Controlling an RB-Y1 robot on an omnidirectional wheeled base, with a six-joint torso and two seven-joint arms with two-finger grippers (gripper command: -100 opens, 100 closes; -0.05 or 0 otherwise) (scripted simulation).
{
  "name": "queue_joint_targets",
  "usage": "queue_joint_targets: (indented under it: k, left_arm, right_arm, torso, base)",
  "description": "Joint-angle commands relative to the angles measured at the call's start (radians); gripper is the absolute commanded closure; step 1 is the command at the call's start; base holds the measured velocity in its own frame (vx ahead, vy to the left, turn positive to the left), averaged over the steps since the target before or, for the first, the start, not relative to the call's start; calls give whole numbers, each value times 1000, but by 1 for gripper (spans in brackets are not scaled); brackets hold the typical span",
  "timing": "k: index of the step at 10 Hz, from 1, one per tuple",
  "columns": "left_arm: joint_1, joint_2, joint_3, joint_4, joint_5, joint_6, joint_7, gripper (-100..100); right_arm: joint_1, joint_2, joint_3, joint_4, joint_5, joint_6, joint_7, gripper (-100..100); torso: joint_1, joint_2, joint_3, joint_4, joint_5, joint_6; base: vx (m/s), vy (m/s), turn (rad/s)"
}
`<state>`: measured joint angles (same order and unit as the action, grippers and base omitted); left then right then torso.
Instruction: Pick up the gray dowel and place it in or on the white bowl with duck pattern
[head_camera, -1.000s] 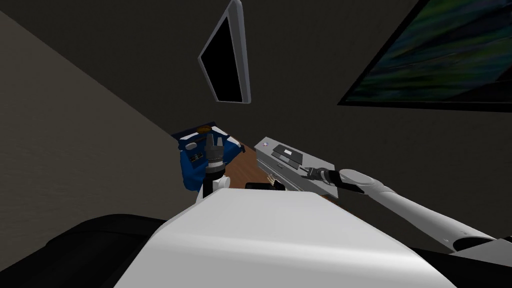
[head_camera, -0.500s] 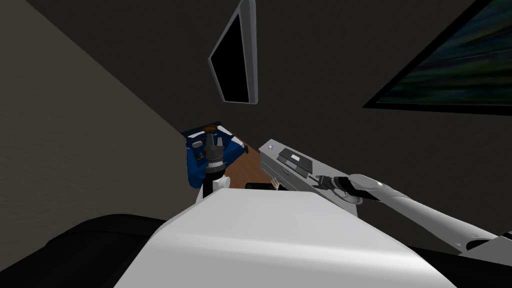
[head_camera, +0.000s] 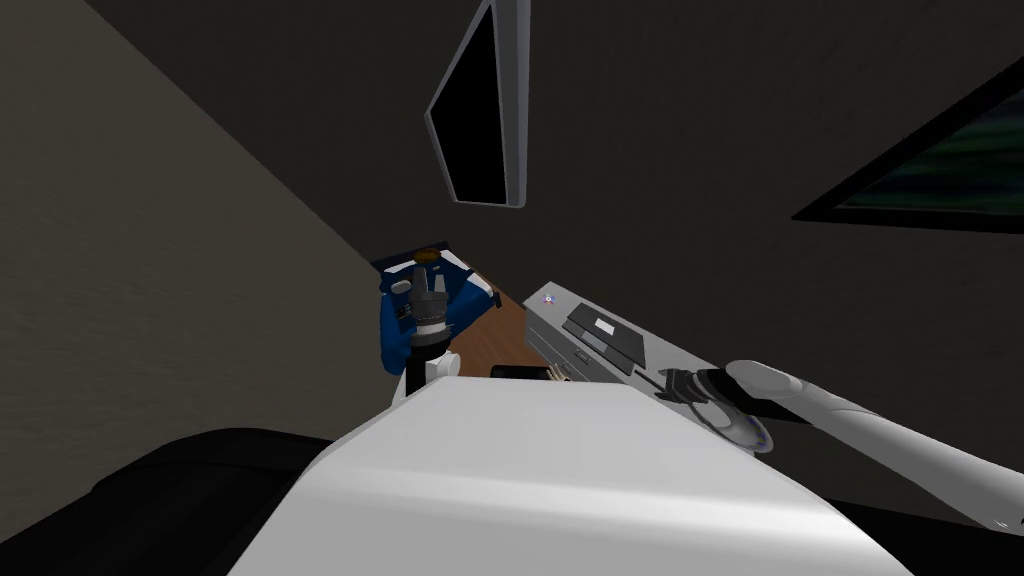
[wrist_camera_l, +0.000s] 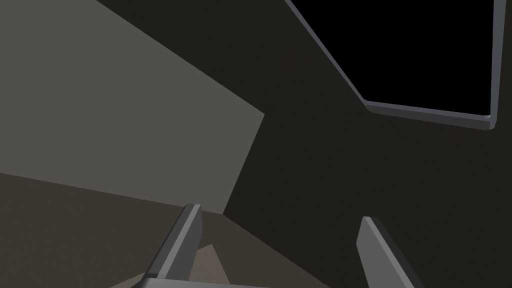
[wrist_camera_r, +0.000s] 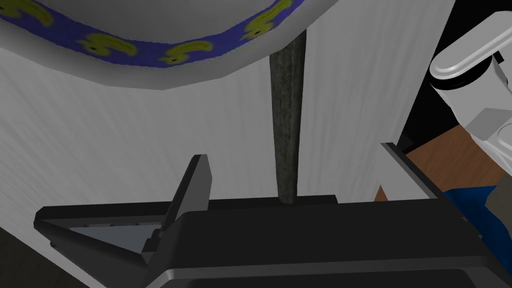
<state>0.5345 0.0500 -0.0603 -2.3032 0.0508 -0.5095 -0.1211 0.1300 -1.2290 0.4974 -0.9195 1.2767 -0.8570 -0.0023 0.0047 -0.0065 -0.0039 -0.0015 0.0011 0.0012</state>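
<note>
**Dowel at the duck bowl's rim, ungripped**

Shows the right gripper (wrist_camera_r: 294, 151) spread wide around the gray dowel (wrist_camera_r: 287, 115), pressing neither side of it. Places the dowel's far end behind the rim of the white bowl (wrist_camera_r: 165, 55), banded blue with yellow ducks, above a white cabinet top (wrist_camera_r: 100, 150). Suggests a stiff, light, rough rod, unlikely to slip. Best pinched mid-length, across its width. Shows the left gripper (wrist_camera_l: 279, 212) likewise spread, holding nothing.

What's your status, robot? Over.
Left pincer open. Right pincer open, dowel unclamped between its fingers, far end behind duck bowl rim.
</note>
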Motion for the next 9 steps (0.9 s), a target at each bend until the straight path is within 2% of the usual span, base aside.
queue_joint_targets:
  k: [1,2,3,5,6,7,9]
  left_arm:
    - [0,0,0,0,0,0,0,0]
    - [0,0,0,0,0,0,0,0]
    - [0,0,0,0,0,0,0,0]
    - [0,0,0,0,0,0,0,0]
    - [0,0,0,0,0,0,0,0]
    - [0,0,0,0,0,0,0,0]
    - [0,0,0,0,0,0,0,0]
  right_arm:
    - [0,0,0,0,0,0,0,-100]
    - [-1,-1,0,6,1,-6,3,0]
    - [6,29,8,21,0,20,13,-100]
    - [13,59,16,37,0,47,24,-100]
    - [15,46,14,21,1,39,12,-100]
    - [15,48,14,22,1,43,14,100]
    - [16,48,15,21,1,41,14,100]
  torso:
    - [0,0,0,0,0,0]
    - [-1,3,2,1,0,0]
    - [-2,5,3,1,-1,0]
    - [-4,6,3,1,-1,0]
    - [-5,6,4,1,-1,0]
    - [-4,7,4,2,-1,1]
    - [-5,7,4,2,-2,0]
  base:
    - [40,19,9]
    - [8,3,-1]
    - [15,-17,70]
    - [16,-34,60]
    - [5,-20,11]
    - [0,0,0]
    - [0,0,0]
